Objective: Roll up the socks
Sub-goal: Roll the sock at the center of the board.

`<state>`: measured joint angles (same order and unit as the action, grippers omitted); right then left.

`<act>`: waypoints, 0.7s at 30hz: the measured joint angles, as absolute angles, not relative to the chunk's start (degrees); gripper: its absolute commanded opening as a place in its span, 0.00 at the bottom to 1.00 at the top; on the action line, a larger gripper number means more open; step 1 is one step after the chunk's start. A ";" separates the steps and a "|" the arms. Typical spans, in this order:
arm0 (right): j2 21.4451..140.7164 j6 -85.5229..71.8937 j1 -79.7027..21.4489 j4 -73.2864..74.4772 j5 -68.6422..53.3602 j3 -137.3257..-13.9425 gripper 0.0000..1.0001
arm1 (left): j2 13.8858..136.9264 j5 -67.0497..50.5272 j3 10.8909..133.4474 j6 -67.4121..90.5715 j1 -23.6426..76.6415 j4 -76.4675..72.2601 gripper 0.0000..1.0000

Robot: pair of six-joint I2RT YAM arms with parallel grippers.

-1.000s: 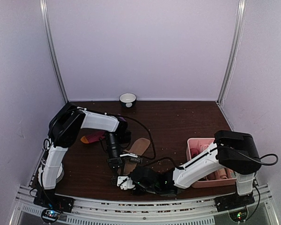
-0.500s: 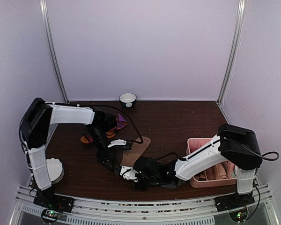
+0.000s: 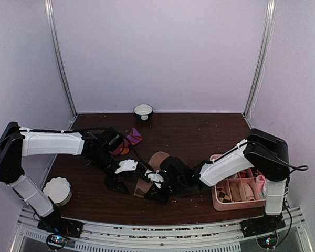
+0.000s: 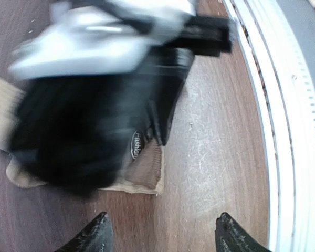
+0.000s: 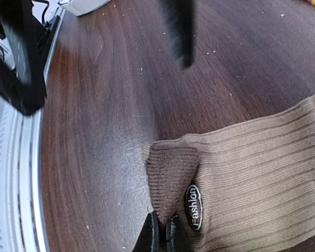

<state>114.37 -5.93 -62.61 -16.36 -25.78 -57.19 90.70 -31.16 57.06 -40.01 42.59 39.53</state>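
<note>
One handover, lower centre | left gripper (image 4: 163, 231) had just released, jaws apart | right gripper (image 5: 161, 231) clamped tan sock (image 5: 241, 173) at cuff | roll likely barely started

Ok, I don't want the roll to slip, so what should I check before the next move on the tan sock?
1. Right gripper shut on the tan sock at its cuff: ok.
2. Left gripper open and empty: ok.
3. Left gripper off the sock, over bare table: ok.
4. Cuff corner folded over: ok.
5. Red sock lying apart from the work: ok.
6. Rest of the tan sock lying flat: cannot tell, partly hidden.
</note>
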 measured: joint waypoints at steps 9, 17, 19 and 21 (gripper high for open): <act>115.63 -12.29 -60.38 -19.59 -33.36 -56.31 0.00 | 90.98 -20.23 54.74 -40.75 51.07 32.45 0.58; 116.60 -14.00 -59.86 -20.32 -35.70 -56.82 0.00 | 96.18 -13.91 54.96 -40.88 53.71 29.47 0.44; 116.71 -14.04 -59.75 -20.38 -36.07 -56.86 0.00 | 97.49 -13.43 55.35 -41.19 53.74 29.85 0.38; 116.81 -14.20 -59.61 -20.45 -36.32 -56.88 0.00 | 98.56 -12.32 56.01 -41.41 53.69 30.09 0.36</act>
<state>116.81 -14.20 -59.61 -20.45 -36.32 -56.88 98.56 -12.32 56.01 -41.41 53.69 30.09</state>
